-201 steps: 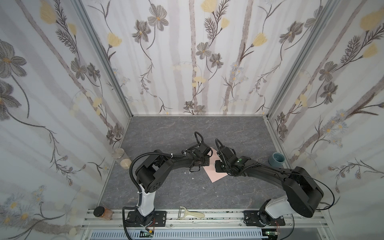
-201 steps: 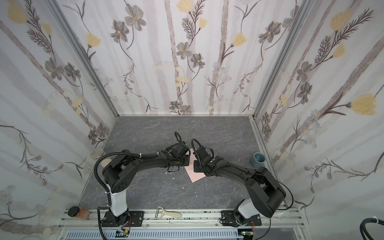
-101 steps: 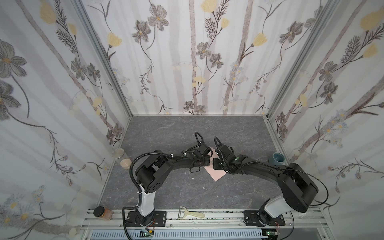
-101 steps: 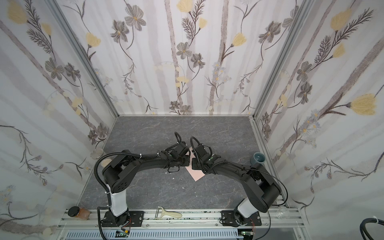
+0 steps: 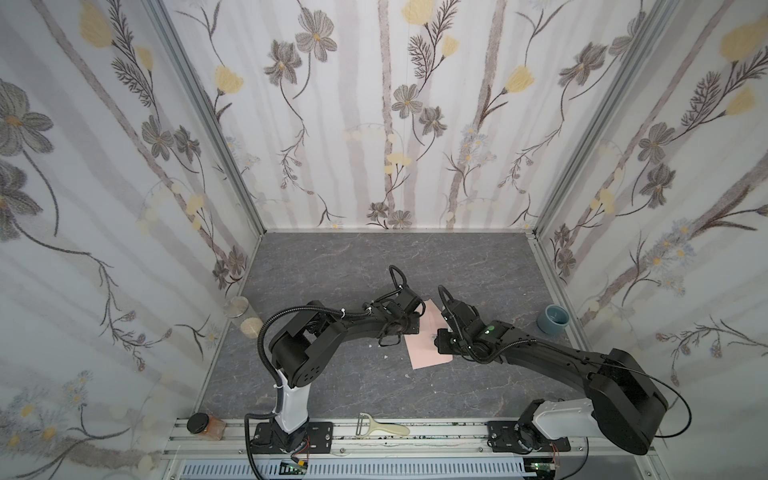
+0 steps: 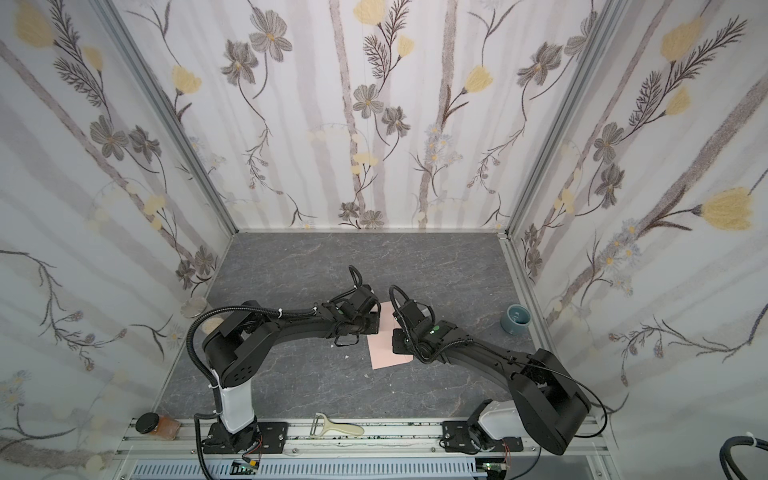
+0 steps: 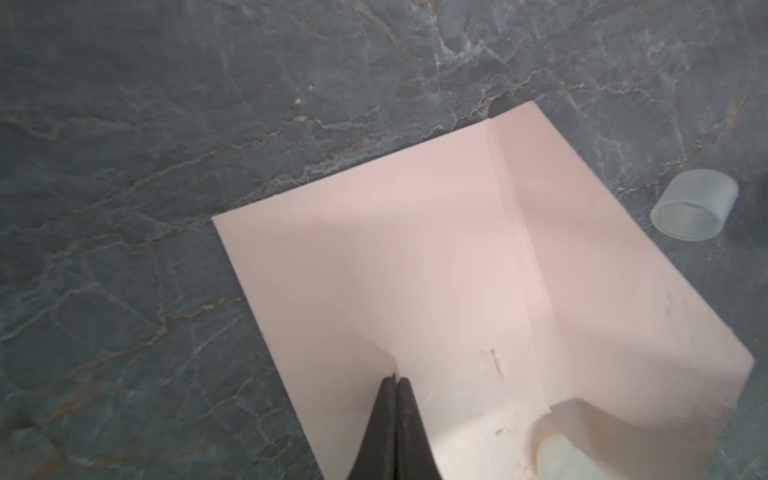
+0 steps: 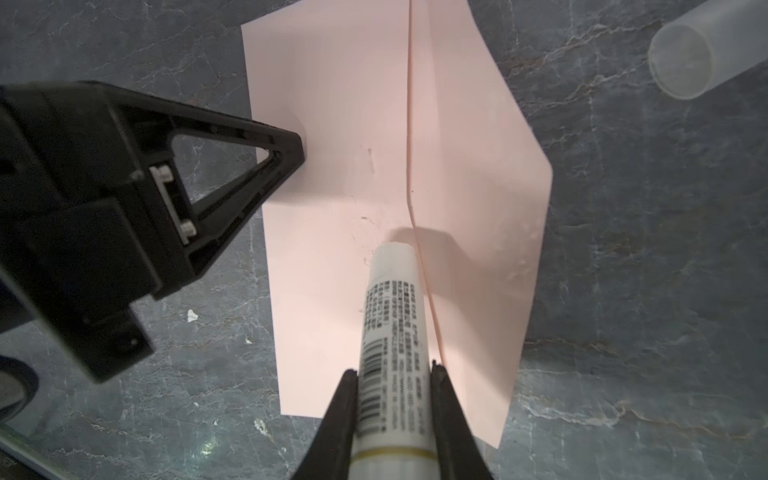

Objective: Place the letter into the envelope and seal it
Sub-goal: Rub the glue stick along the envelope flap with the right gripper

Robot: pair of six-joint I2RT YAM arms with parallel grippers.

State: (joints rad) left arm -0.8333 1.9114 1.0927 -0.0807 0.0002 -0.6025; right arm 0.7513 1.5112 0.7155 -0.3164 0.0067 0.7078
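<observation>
The pale pink envelope (image 5: 424,353) (image 6: 384,353) lies flat mid-table with its flap (image 8: 478,166) folded open. My left gripper (image 7: 395,378) (image 5: 415,328) is shut, its tip pressing down on the envelope body (image 7: 415,270) near one edge. My right gripper (image 8: 392,368) (image 5: 442,338) is shut on a white glue stick (image 8: 390,324). The stick's tip rests on the envelope (image 8: 353,187) beside the flap crease. Smears mark the paper there. The letter shows in no view.
The glue stick's translucent cap (image 7: 694,205) (image 8: 698,54) lies on the table just past the flap. A blue-grey cup (image 5: 552,319) stands at the right wall. A peeler (image 5: 380,426) and a small jar (image 5: 203,426) lie on the front rail.
The right arm has shifted slightly while holding the glue stick over the envelope. The left gripper has stayed in place on the envelope.
</observation>
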